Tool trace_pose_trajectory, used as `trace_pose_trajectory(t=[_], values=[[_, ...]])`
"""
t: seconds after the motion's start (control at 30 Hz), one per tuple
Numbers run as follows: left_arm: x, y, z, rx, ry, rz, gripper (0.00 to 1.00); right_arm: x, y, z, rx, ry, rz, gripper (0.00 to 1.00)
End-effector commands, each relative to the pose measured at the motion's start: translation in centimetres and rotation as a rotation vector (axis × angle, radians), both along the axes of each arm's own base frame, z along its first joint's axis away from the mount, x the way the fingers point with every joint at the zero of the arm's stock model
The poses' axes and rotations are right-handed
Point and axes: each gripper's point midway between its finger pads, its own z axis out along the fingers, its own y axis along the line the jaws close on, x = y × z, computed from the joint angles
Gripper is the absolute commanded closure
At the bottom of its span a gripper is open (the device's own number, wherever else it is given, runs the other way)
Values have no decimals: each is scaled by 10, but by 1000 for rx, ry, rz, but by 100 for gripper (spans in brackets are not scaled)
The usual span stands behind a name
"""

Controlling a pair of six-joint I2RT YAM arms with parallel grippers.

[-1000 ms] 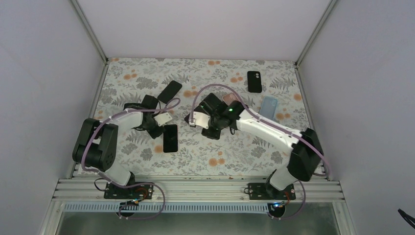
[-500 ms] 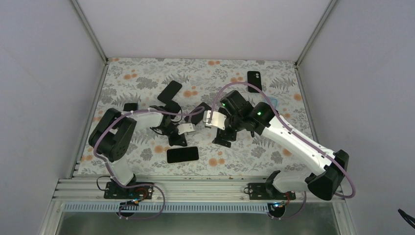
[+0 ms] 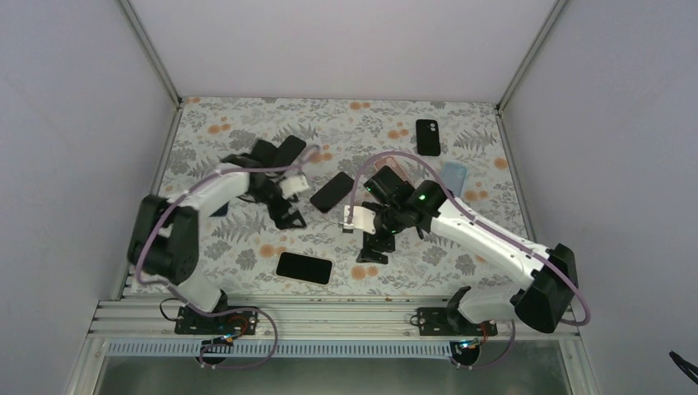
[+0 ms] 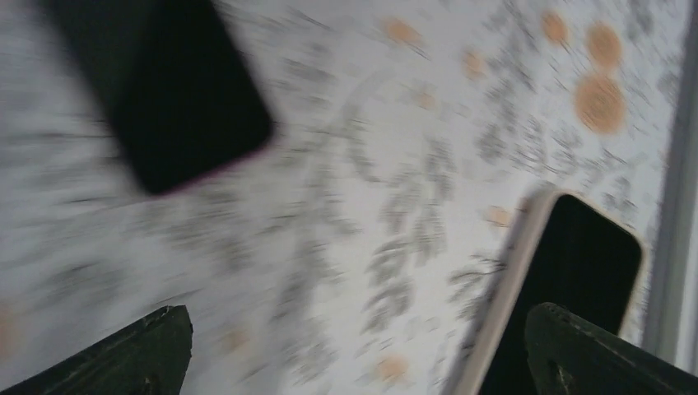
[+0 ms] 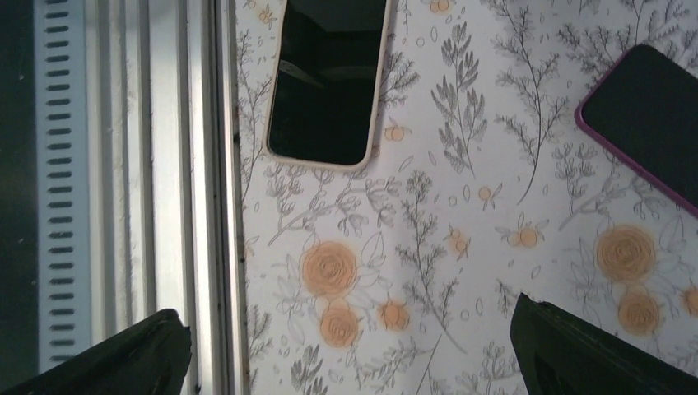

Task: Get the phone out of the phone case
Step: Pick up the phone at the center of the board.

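A phone in a cream case (image 3: 304, 267) lies screen up near the table's front edge; it also shows in the right wrist view (image 5: 329, 82) and, blurred, in the left wrist view (image 4: 576, 271). A second dark phone in a pink-edged case (image 3: 332, 191) lies mid-table (image 5: 650, 115) (image 4: 165, 90). My left gripper (image 3: 288, 216) (image 4: 355, 321) hangs open above bare cloth between the two phones. My right gripper (image 3: 370, 247) (image 5: 350, 317) stands open over the cloth right of the cream-cased phone, holding nothing.
A black phone or case (image 3: 285, 152) lies behind the left gripper. A black case (image 3: 427, 137) and a light blue case (image 3: 451, 175) lie at the back right. The metal rail (image 5: 181, 164) runs along the front edge, close to the right gripper.
Both grippers have opened. The cream-cased phone moved from mid-table to the front edge. The left gripper swung back and away from it; the right gripper came forward, leaving the pink-edged phone on the cloth.
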Motion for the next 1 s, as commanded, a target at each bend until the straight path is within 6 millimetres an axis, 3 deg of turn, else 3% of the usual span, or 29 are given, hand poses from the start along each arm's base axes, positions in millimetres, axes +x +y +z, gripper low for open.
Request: trace_pose_trajectory(t=[0.0,0.17,0.27,0.37,0.47,0.5,0.6,0.97], values=[[41,47,64,-6,-212,145,0,10,37,-14,62,-26,-9,0],[74,128,99,114,-442,451,0,16,77,-61,5,0,-53,0],[80,180,119,123,-519,643,0,8,102,-70,59,17,-67,0],[75,212,125,101,-536,777,0,-12,111,-84,66,33,-7,0],[68,225,121,82,-532,845,0,-29,118,-95,56,48,41,0],[68,227,120,78,-530,864,0,-33,119,-109,24,58,43,0],[69,229,114,62,-512,909,0,-36,125,-126,-12,53,37,0],[68,235,106,68,-501,949,0,-18,129,-156,-65,-36,17,0]])
